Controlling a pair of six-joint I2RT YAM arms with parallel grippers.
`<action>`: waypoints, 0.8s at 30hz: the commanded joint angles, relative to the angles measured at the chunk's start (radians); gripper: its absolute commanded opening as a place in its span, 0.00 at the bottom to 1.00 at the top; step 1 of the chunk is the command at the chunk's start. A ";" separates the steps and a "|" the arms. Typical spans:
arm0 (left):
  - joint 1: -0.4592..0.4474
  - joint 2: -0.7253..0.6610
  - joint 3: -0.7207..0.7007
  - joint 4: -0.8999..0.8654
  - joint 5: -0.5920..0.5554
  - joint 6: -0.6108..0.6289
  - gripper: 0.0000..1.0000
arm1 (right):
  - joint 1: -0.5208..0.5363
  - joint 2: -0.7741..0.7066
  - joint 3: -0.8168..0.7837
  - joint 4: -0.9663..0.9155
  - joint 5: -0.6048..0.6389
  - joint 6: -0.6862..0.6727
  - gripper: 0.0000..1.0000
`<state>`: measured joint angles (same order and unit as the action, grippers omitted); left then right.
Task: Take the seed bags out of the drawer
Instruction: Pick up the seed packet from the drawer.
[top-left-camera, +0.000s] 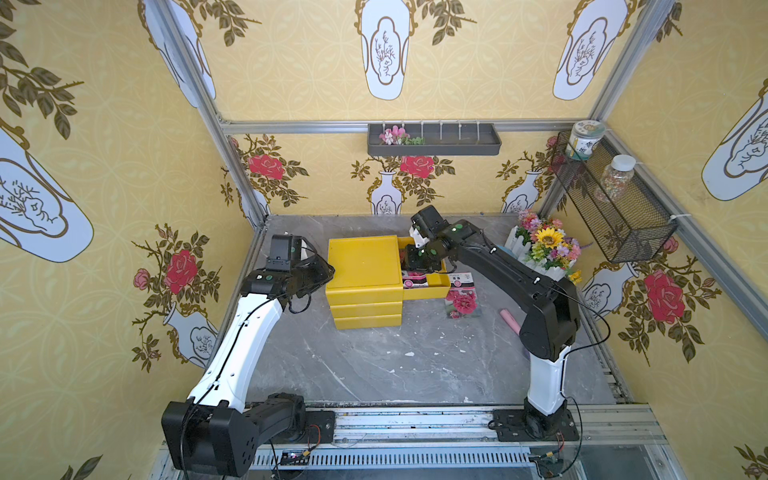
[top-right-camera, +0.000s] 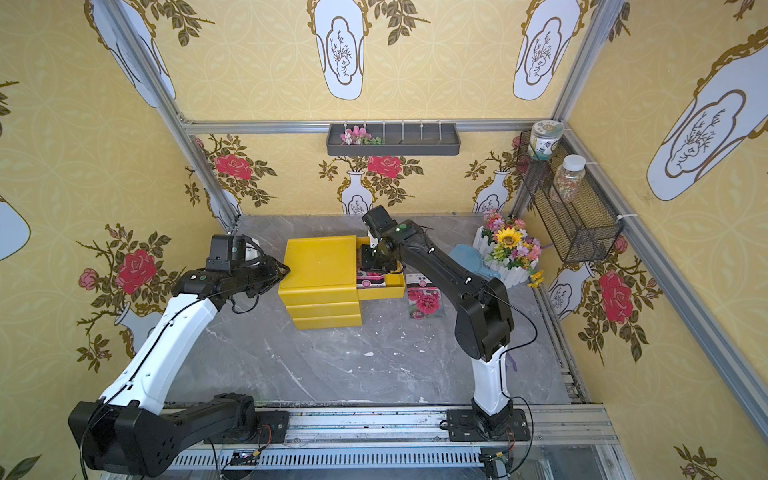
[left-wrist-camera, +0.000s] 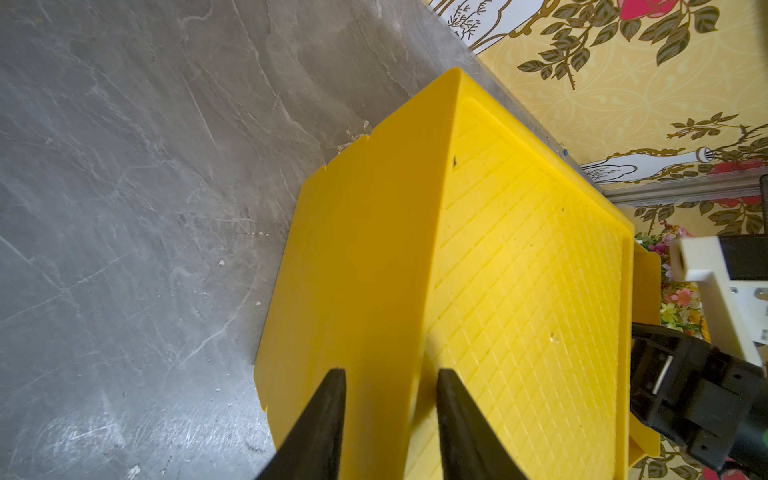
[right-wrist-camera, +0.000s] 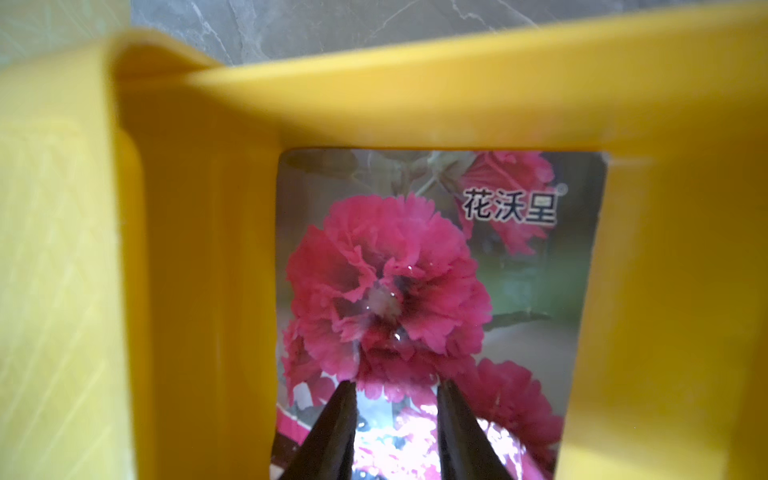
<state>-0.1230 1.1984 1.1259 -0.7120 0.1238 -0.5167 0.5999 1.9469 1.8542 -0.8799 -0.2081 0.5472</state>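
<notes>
A yellow cabinet (top-left-camera: 365, 266) stands mid-table with its top drawer (top-left-camera: 428, 291) pulled out to the right. One of the seed bags (right-wrist-camera: 415, 270), glossy with red-pink flowers, lies flat in the drawer (right-wrist-camera: 665, 291); in both top views only its label end (top-left-camera: 415, 282) (top-right-camera: 370, 281) shows. My right gripper (right-wrist-camera: 397, 384) reaches down into the drawer, open, its tips just over that bag. Another seed bag (top-left-camera: 462, 297) (top-right-camera: 424, 297) lies on the table beside the drawer. My left gripper (left-wrist-camera: 390, 374) (top-left-camera: 329, 270) is open, its tips at the cabinet's upper left edge (left-wrist-camera: 440, 249).
A white fence pot of flowers (top-left-camera: 544, 249) stands at the back right, with a blue scoop (top-right-camera: 469, 257) next to it. A pink handle (top-left-camera: 512, 321) lies under my right arm. A wire basket (top-left-camera: 611, 208) with jars and a dark shelf (top-left-camera: 434, 139) hang on the walls.
</notes>
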 joint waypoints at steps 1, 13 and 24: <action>0.000 0.009 -0.005 -0.078 -0.033 0.004 0.41 | -0.008 -0.027 0.040 -0.058 0.027 -0.012 0.43; 0.000 0.012 -0.007 -0.073 -0.033 0.003 0.41 | 0.001 0.032 0.097 -0.177 0.199 -0.071 0.57; 0.000 0.007 -0.008 -0.073 -0.033 0.004 0.41 | 0.016 0.096 0.134 -0.164 0.186 -0.063 0.61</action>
<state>-0.1230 1.1992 1.1271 -0.7116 0.1230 -0.5171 0.6147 2.0354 1.9869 -1.0454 -0.0135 0.4751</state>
